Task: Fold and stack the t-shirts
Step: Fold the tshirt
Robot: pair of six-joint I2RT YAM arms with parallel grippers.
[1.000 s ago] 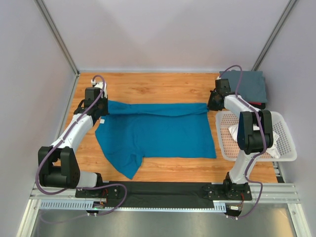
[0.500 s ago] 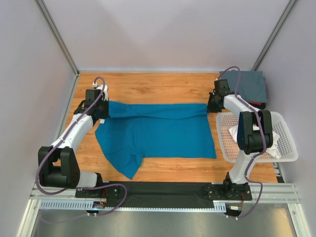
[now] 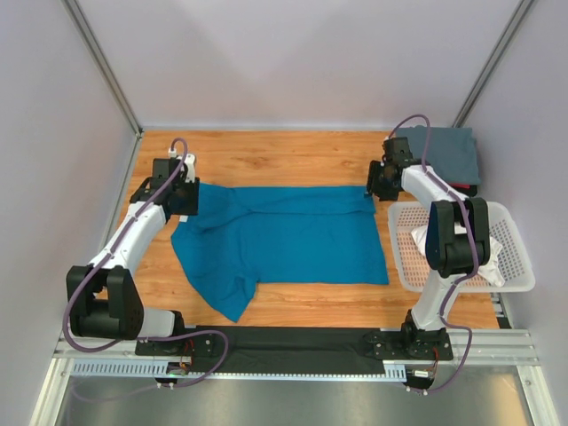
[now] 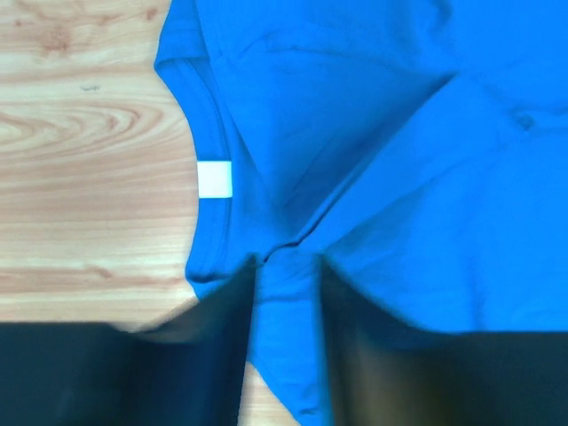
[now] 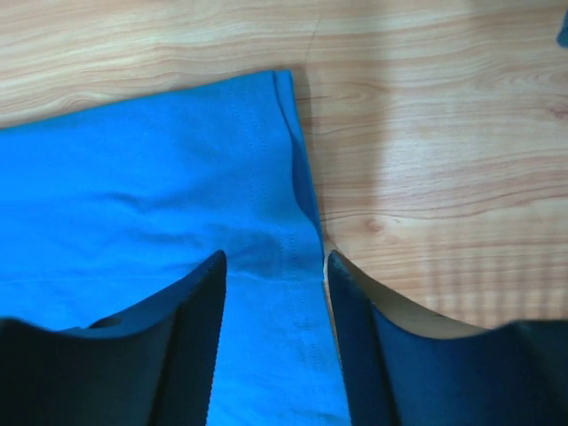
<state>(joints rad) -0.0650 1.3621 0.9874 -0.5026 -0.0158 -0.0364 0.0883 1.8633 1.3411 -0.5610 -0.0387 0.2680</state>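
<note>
The teal-blue t-shirt (image 3: pixel 284 240) lies spread across the middle of the table, its far edge folded over towards me. My left gripper (image 3: pixel 182 197) hovers low over the collar corner at the shirt's far left. In the left wrist view its fingers (image 4: pixel 284 266) stand apart with slack cloth (image 4: pixel 399 133) between them, beside the white neck label (image 4: pixel 214 179). My right gripper (image 3: pixel 377 185) is at the far right corner, where its jaws (image 5: pixel 275 262) are open over the flat hem (image 5: pixel 133 195). The grey t-shirt (image 3: pixel 448 155) lies folded at the back right. A white t-shirt (image 3: pixel 493 248) sits in the basket.
The white lattice basket (image 3: pixel 524 266) stands at the right edge of the table, close beside my right arm. Bare wood (image 3: pixel 275 160) runs along the back beyond the teal shirt. White walls close in the left, back and right sides.
Both grippers have gone from shut to open and let go of the teal shirt's far edge. That edge now lies flat on the table.
</note>
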